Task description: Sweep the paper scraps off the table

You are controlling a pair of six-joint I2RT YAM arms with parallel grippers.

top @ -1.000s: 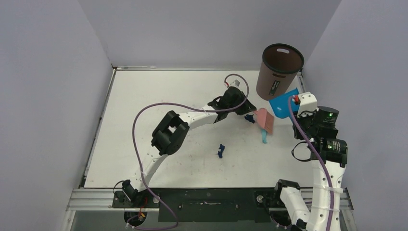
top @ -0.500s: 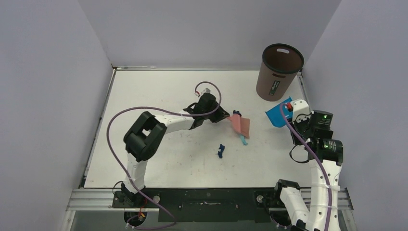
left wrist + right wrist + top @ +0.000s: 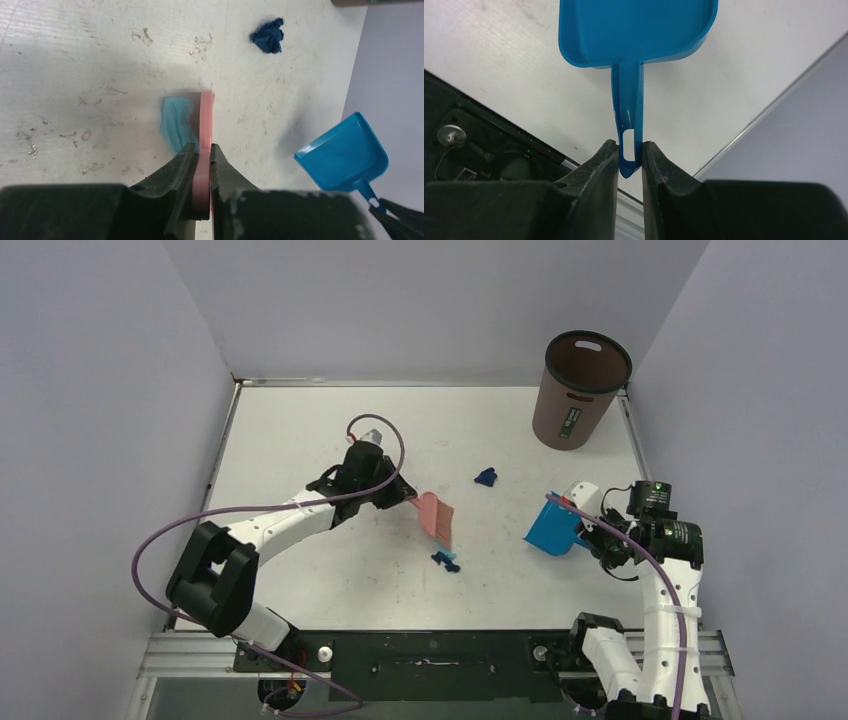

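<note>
The only label I can spot is a dark sticker with a bit of green on the side of the brown bin (image 3: 580, 390) at the far right corner; its print is too small to read. Nothing else carries writing I can make out.

The paper scraps are few and small. One dark-blue crumpled wad (image 3: 486, 477) sits alone on the white, scuffed tabletop (image 3: 300, 440), toward the bin and well apart from the tools. Nearer the arms, a dark-blue twisted bit (image 3: 441, 559) lies just beside the lower edge of the pink brush (image 3: 437, 517). From the left wrist, a crinkled light-blue strip (image 3: 176, 124) lies against the brush's side.

The left pincer (image 3: 202, 150) is clamped tight on the brush's flat pink handle, its jaws nearly together. The right pincer (image 3: 630, 150) is closed narrowly on the end of the blue dustpan (image 3: 634, 30) handle, right at its hanging slot. The pan sits on the right side, tipped with its mouth toward the brush, apart from every scrap.
</note>
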